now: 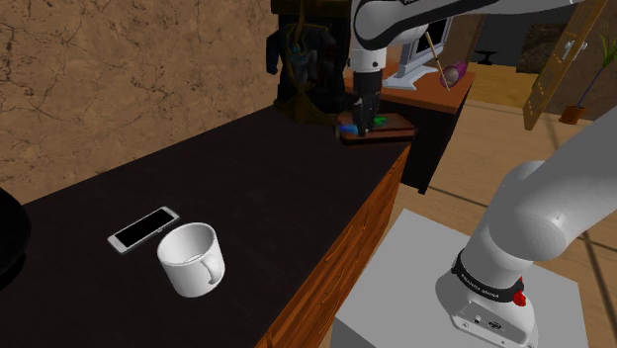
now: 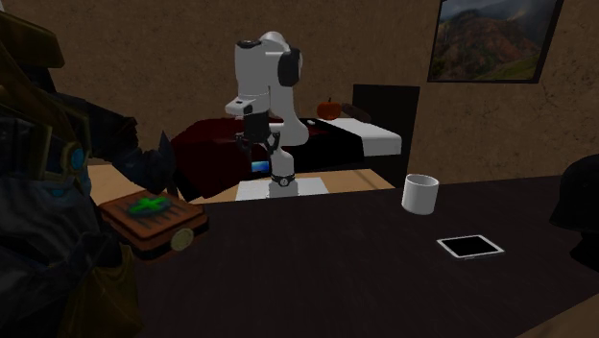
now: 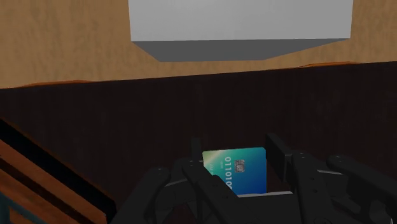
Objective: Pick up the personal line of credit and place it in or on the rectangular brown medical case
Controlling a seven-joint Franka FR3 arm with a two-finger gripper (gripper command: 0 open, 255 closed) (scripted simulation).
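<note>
While the black gripper hangs above the dark counter, its two fingers are clenched on the card, one pressing each side edge. The card is thin and glossy. Its face fades from pale green-teal at one upper corner to a deeper blue lower down. White digits beginning 0110 run sideways along one edge, with a small grey chip beside them. The card's near end is hidden behind the gripper's body. Beyond the card the wrist view shows the counter top, then a light wooden floor and the white stand.

In the shoulder view the gripper shows at 12 o'clock just above the brown rectangular case, which sits near the counter's far end and bears a green mark on its lid. From that view I cannot tell whether the card is over the lid or beside it. In the second exterior view the case lies at 8 o'clock from the gripper.

In the shoulder view, a white mug stands on the counter, with the case at 2 o'clock from it. A phone lies at 10 o'clock, just beside the mug.
</note>
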